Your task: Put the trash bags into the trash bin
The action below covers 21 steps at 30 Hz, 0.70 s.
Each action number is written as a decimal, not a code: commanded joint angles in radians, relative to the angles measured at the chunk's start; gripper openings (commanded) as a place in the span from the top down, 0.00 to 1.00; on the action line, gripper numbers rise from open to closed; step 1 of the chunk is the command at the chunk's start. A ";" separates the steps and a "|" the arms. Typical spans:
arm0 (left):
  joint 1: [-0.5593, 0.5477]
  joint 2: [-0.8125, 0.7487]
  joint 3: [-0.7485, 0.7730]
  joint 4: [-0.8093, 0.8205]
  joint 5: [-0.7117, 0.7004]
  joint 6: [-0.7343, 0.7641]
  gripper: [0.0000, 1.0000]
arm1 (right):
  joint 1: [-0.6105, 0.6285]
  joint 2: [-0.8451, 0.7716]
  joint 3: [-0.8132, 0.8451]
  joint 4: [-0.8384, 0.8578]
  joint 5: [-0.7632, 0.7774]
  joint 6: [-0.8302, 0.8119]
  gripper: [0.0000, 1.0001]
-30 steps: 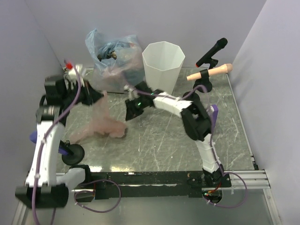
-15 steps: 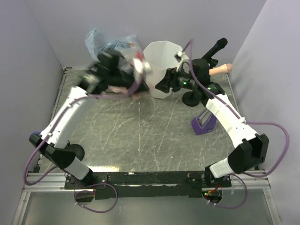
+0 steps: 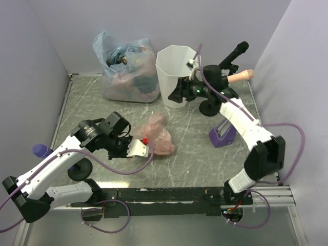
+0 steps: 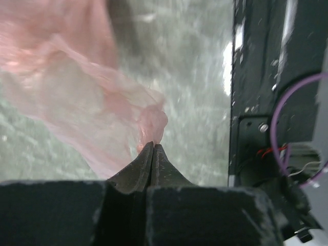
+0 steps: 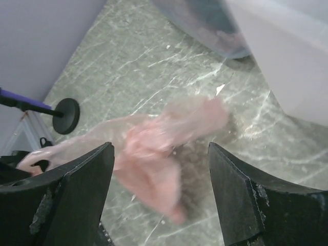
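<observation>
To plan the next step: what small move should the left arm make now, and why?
Probably lift the pink bag up toward the trash bin: the left gripper is shut on its edge, and the bag is well apart from the bin.

In the left wrist view the pink trash bag is smeared by blur and runs off the frame at 9 and 12 o'clock, only the pinch of film between the pressed-together fingers of the left hand reading clearly. In the right wrist view that bag is a blurred pink mass without a clear outline, the trash bin is cut off at 2 o'clock and the stuffed clear bag at 12 o'clock. From above, the right hand is a dark shape hiding the bin's lower wall at 6 o'clock.
</observation>
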<state>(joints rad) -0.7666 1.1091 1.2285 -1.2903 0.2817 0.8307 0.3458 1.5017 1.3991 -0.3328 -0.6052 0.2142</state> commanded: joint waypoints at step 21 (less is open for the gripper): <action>0.020 -0.155 -0.208 0.077 -0.167 0.053 0.99 | 0.458 0.795 0.635 -0.152 0.409 -0.366 0.15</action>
<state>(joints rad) -0.7536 0.9768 0.9932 -1.2121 0.0929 0.8936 0.7963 2.2833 2.0521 -0.4503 -0.2684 -0.0448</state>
